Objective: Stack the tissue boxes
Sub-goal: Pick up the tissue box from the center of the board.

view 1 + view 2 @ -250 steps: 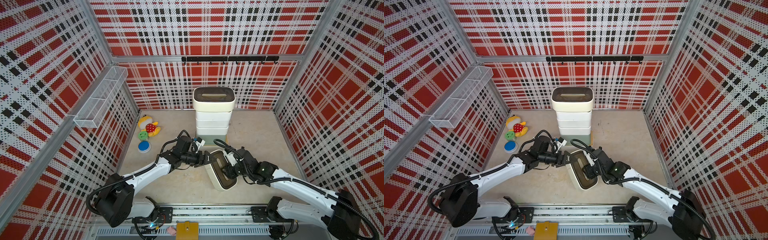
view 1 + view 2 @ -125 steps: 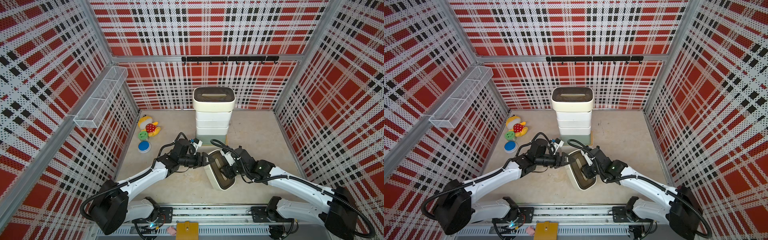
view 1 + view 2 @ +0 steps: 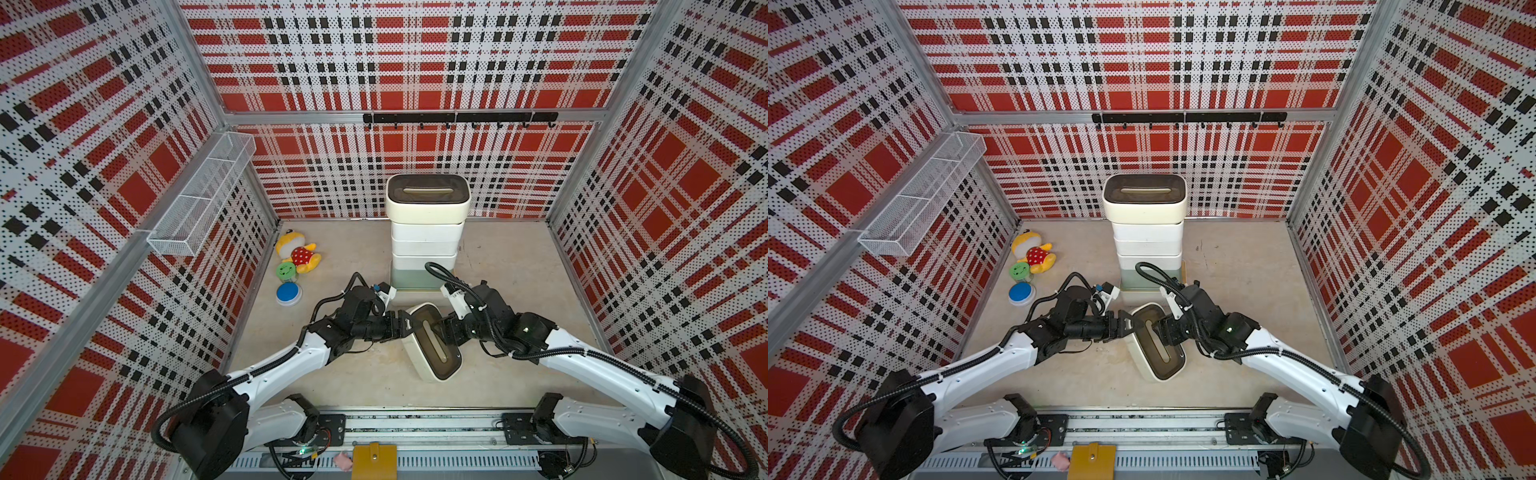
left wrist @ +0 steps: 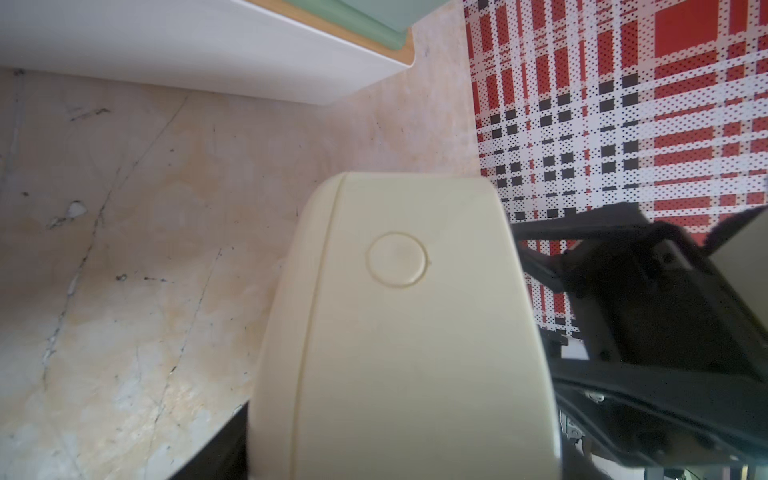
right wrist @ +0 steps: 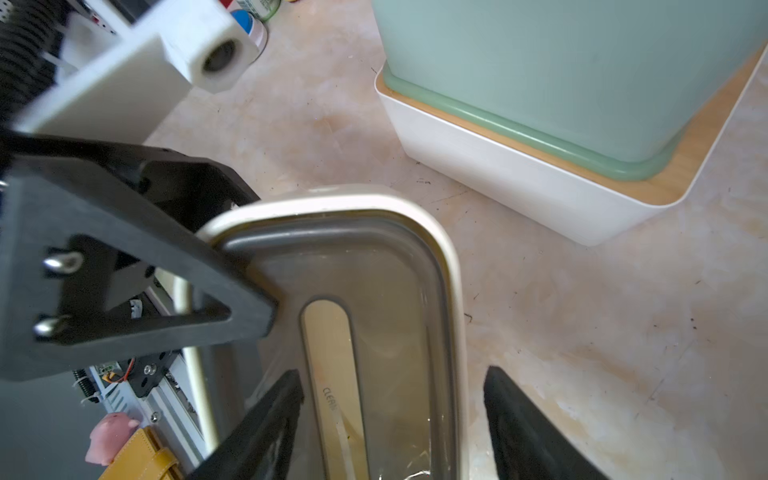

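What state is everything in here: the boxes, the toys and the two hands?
Stack: upright, six boxes high, dark-lidded one on top.
Loose box: tilted, lid on, between the hands.
Left hand: seems clamped on the loose box's end.
Right hand: open, fingers either side of that box's rim.
Plush toy: lying near the left wall.
Green disc: flat, against the toy.
Blue disc: flat, alone.

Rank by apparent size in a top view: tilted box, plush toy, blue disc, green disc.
1. tilted box
2. plush toy
3. blue disc and green disc: nearly alike, with blue perhaps slightly bigger.
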`<state>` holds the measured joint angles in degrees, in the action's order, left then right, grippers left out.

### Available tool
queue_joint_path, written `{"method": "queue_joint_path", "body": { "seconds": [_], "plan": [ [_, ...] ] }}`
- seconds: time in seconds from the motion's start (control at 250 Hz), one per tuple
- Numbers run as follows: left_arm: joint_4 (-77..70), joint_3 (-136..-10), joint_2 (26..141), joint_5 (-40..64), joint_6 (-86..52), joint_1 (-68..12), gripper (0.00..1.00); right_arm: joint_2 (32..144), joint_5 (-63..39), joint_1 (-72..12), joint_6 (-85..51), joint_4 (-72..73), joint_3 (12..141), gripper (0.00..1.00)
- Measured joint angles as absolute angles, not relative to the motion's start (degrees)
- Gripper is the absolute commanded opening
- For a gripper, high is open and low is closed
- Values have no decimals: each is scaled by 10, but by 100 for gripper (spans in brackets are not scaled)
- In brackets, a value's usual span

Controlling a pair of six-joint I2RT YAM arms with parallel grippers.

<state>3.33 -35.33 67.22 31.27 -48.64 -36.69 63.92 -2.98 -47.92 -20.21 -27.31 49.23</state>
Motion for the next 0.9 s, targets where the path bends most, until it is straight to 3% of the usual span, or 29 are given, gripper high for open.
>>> {"method": "queue_joint_path", "body": {
  "seconds": [0.472,0.9],
  "plan": [
    [133,-411,519,332,-477,-312,69,521,26,-474,-192,-328,554,100],
    [241,-638,474,362,-459,-266,69,417,109,-414,-145,-341,602,100]
  ]
}}
